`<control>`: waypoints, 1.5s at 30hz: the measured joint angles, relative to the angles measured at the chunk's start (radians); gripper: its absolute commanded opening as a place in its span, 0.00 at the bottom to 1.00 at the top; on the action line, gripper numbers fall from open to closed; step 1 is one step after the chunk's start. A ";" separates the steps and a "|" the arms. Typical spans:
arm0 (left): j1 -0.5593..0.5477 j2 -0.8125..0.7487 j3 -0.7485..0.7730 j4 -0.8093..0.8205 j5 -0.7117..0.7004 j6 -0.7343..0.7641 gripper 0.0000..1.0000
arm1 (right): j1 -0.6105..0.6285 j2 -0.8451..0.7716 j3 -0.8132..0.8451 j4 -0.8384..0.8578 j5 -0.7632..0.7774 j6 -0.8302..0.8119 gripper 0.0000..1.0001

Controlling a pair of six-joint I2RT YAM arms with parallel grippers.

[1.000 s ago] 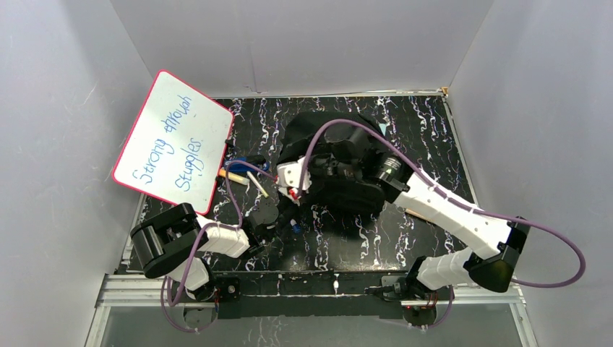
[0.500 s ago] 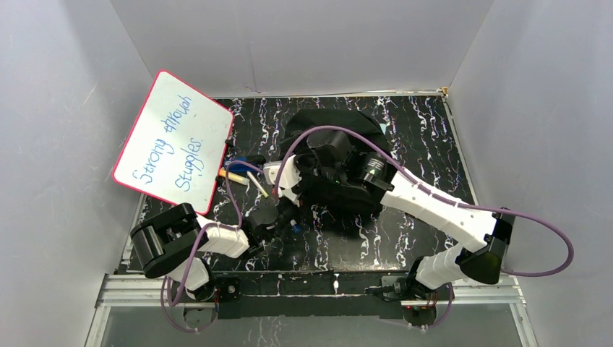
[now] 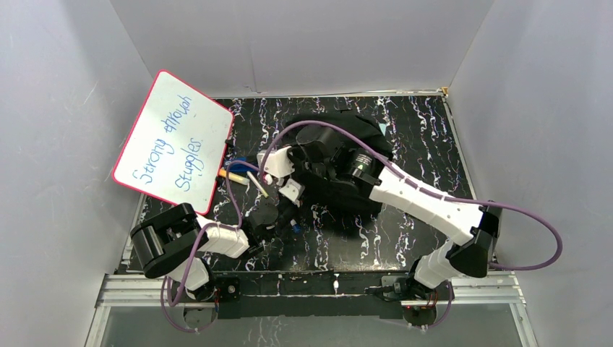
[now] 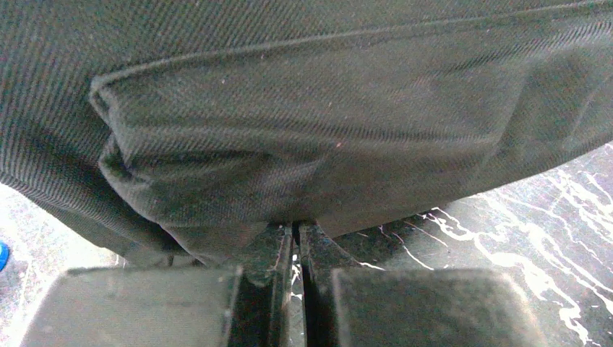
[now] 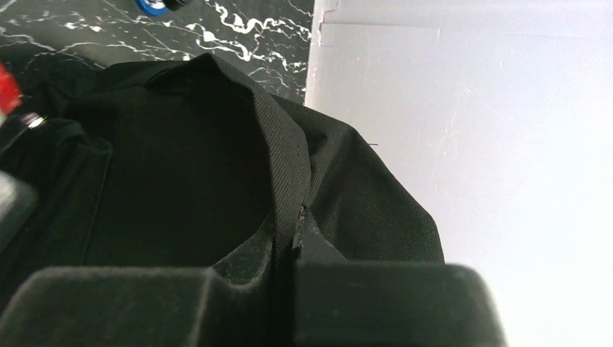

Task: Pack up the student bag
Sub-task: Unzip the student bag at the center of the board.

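Black fabric student bag [image 3: 345, 199] at frame centre on marbled table [image 3: 405, 231] | right gripper [image 5: 293, 246] nearly closed, pinching bag's opening rim | left gripper [image 4: 296, 246] pressed together under bag's lower-left edge, hold unclear

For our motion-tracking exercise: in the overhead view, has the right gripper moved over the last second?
Yes. The right gripper has shifted left, closer to the whiteboard, at the left edge of the student bag.
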 measured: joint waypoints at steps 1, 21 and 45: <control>0.002 0.000 0.000 -0.002 -0.001 0.003 0.00 | 0.000 0.010 0.002 0.010 0.021 0.020 0.00; 0.211 -0.051 0.048 -0.090 0.140 0.016 0.00 | -0.136 0.291 0.390 -0.076 0.307 0.556 0.00; 0.149 -0.081 0.077 -0.127 0.441 -0.029 0.00 | -0.327 0.289 0.428 -0.159 0.151 0.864 0.00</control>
